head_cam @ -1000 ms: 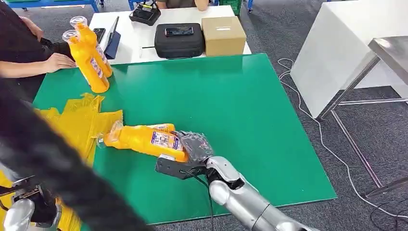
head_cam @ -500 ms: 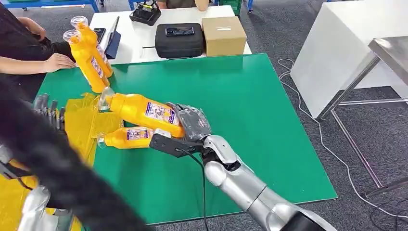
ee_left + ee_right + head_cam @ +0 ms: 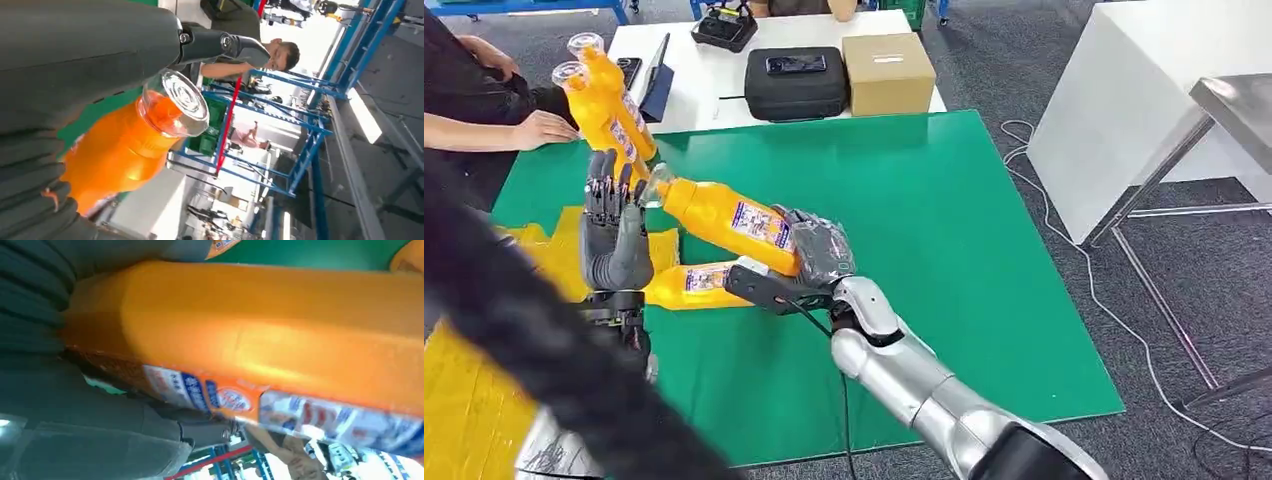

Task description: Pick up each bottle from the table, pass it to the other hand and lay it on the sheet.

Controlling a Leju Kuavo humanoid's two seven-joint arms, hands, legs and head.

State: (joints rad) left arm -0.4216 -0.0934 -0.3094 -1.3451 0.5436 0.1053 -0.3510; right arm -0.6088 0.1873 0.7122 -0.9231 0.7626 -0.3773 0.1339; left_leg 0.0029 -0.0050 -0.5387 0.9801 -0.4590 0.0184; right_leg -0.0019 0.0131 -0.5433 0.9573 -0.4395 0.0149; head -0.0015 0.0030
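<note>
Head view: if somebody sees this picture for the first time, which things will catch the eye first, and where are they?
First is the orange bottle held up over the green mat by the right hand, its clear cap towards the raised left hand, whose fingers are spread beside it. Another orange bottle lies on the mat just below, at the edge of the yellow sheet. Two more bottles stand at the mat's far left corner, near a person's hand.

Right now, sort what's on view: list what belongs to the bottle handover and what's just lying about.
Job:
held bottle in right hand
left hand, open beside its cap
lying bottle
two standing bottles
yellow sheet
green table

Lying about:
black case
cardboard box
person's hand
</note>
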